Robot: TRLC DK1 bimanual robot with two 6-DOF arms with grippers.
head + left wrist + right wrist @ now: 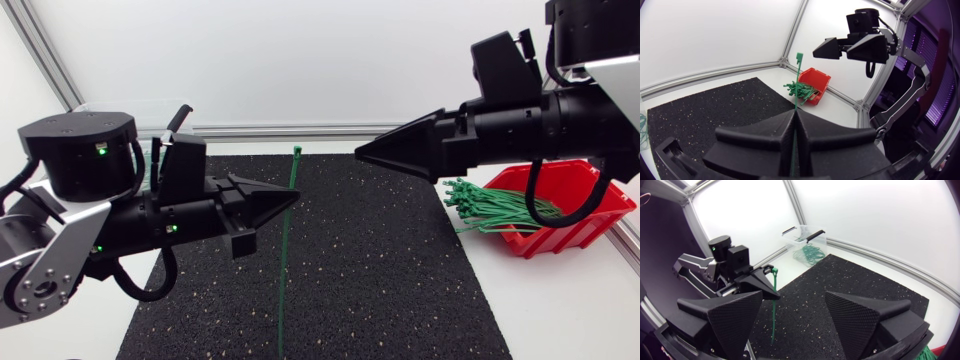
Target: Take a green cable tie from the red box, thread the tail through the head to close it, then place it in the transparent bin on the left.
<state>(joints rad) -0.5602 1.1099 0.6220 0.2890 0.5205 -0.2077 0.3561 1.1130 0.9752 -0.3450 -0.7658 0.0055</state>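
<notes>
A green cable tie (287, 250) hangs upright over the black mat, its head (297, 151) at the top. My left gripper (293, 197) is shut on it partway down, as the left wrist view shows, with the fingers (775, 132) pressed together around the strap (798, 82). My right gripper (362, 153) hovers to the right of the tie's head, apart from it. Its fingers (735, 317) stand wide open with nothing between them, pointing toward the tie (774, 305). The red box (565, 215) holds several green ties (490, 208). The transparent bin (805, 240) stands at the back left.
A black speckled mat (390, 270) covers the middle of the white table. The bin holds several closed green ties (807, 255). An aluminium frame rail (280, 130) runs along the back edge.
</notes>
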